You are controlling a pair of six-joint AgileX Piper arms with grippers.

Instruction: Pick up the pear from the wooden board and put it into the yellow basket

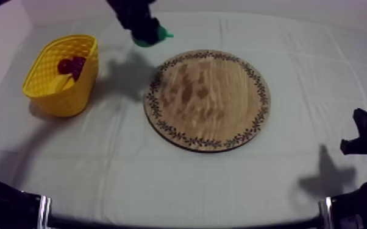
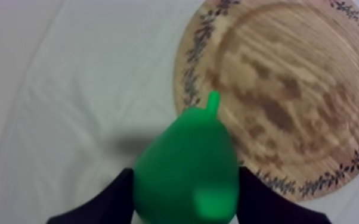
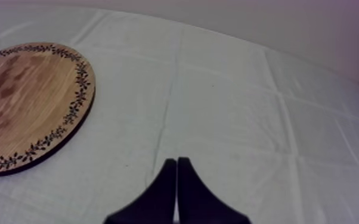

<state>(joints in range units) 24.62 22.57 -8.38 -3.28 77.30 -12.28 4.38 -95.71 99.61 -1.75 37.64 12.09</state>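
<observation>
The green pear (image 1: 151, 35) hangs in the air beyond the board's far left rim, held by my left gripper (image 1: 142, 30), whose arm comes in from the upper left. Up close the pear (image 2: 188, 170) sits between the two black fingers (image 2: 107, 199), stem pointing at the round wooden board (image 2: 289, 89). The board (image 1: 207, 99) lies bare at the table's middle. The yellow basket (image 1: 44, 82) stands at the left and holds a small red fruit (image 1: 71, 66) and something yellow. My right gripper (image 3: 176, 173) rests shut low at the right (image 1: 366, 137), over bare cloth.
The grey-white cloth shows creases. The board's edge (image 3: 33, 101) lies well away from the right gripper. Black arm parts sit at the lower left (image 1: 3, 207) and lower right (image 1: 356, 210) edges.
</observation>
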